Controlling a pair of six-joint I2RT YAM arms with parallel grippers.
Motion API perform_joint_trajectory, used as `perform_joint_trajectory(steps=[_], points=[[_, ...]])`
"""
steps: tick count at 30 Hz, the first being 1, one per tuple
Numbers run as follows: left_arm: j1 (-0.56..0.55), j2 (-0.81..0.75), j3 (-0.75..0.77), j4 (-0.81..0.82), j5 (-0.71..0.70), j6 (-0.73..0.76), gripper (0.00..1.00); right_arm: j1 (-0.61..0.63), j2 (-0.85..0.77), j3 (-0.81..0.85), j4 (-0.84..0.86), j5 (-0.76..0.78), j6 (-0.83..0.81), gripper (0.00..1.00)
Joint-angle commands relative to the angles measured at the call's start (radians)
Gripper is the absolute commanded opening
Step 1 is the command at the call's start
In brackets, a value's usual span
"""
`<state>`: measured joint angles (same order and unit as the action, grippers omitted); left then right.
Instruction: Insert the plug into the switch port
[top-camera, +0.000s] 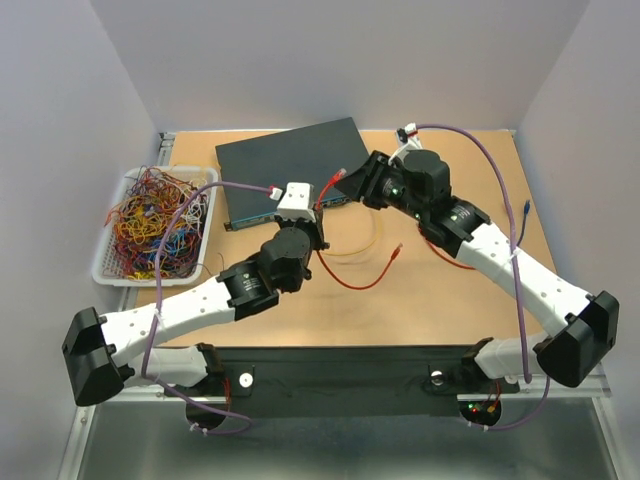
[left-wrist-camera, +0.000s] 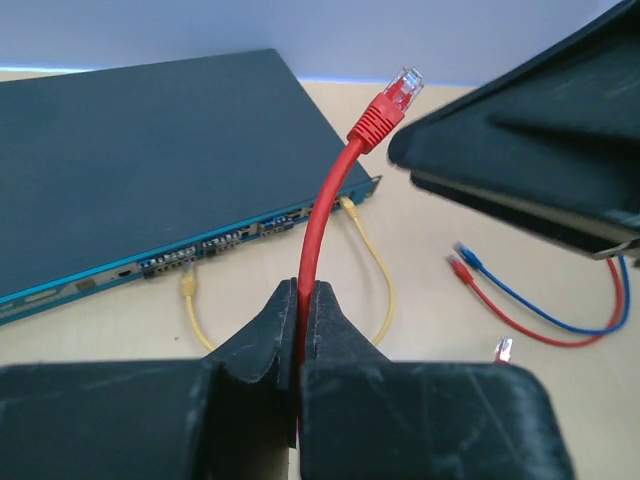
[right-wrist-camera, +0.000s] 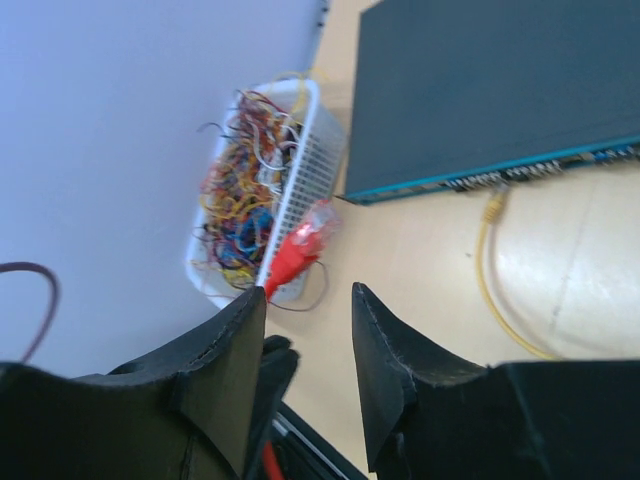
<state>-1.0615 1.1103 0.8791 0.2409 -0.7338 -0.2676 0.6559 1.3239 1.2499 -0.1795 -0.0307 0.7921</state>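
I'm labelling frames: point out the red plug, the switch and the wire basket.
red plug (left-wrist-camera: 380, 115): left wrist view, red boot.
switch (top-camera: 290, 165): top view, flat lid.
wire basket (right-wrist-camera: 312, 170): right wrist view, white wall.

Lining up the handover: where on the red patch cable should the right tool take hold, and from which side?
Probably the red moulded boot just behind the clear plug, coming from the side away from the flat blue-grey metal switch. The left tool pinches the red patch cable lower down, so that end stands free and the plug is left exposed.
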Motion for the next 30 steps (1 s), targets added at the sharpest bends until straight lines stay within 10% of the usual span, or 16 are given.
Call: perform_joint_trajectory(steps=[1, 30], points=[[-0.029, 0.011, 0.008, 0.094, -0.235, -0.019, 0.0, 0.004, -0.008, 0.068, 0.104, -0.057, 0.038, 0.45], [-0.13, 0.131, 0.032, 0.193, -0.392, 0.038, 0.0, 0.005, 0.097, 0.071, 0.225, -0.179, 0.124, 0.44]])
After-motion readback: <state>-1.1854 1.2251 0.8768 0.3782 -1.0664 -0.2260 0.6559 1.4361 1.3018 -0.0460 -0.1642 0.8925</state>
